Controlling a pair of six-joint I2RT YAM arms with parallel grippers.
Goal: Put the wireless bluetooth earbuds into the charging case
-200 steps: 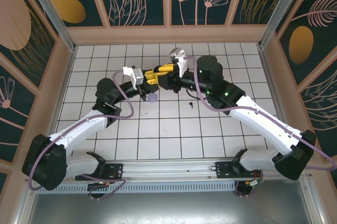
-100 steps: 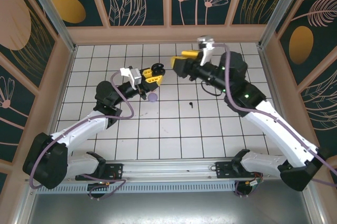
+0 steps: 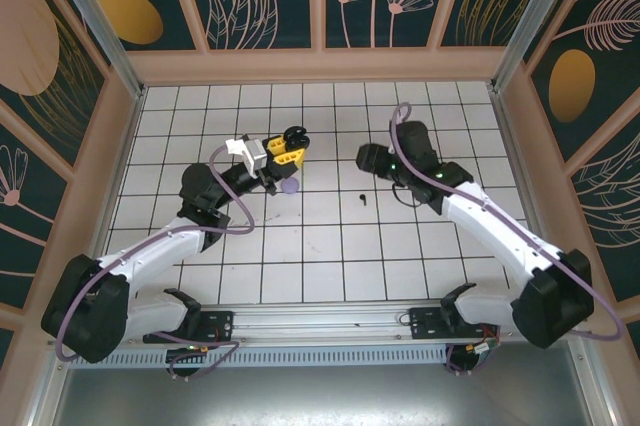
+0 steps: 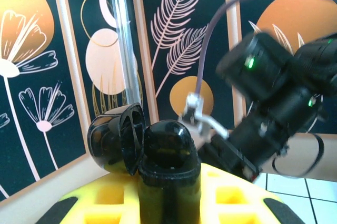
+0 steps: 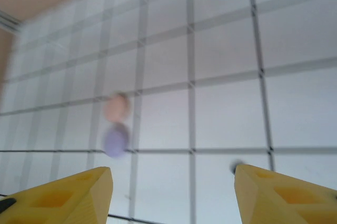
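Just off table centre toward 11 o'clock, hangs clear of the white tiled table (image 3: pixel 330 246): left gripper (image 3: pixel 283 149) clamped on a black charging case (image 3: pixel 295 136). Pinches the case's body tight between yellow fingers (image 4: pixel 231 203), with the lid (image 4: pixel 113 140) swung open toward 9 o'clock in the left wrist view.

Toward 1 o'clock of centre, aims the right gripper (image 5: pixel 172 170) down at the tiles, yellow fingertips (image 5: pixel 79 192) spread well apart. Holds nothing, touches nothing.

Under that gripper, shows a pink disc case (image 5: pixel 116 107) and a lilac disc case (image 5: pixel 116 140) at 9 o'clock, just beside each other or touching; cannot tell which. Shows a tiny black earbud (image 5: pixel 237 168) at 4 o'clock, near the right fingertip but apart from it.

From above, puts the lilac disc case (image 3: pixel 289 186) on the tiles at 6 o'clock of the left gripper, right beside the left arm (image 3: pixel 215 186). Puts the black earbud (image 3: pixel 361 199) alone on a tile at 7 o'clock of the right arm (image 3: pixel 400 161), apart from the held case.

Blurs the right arm at 3 o'clock behind the case in the left wrist view. Smears the right wrist view too much to read detail on the discs. Cuts the yellow fingers off at the bottom edge of both wrist views. Cannot tell what sits inside the open case.
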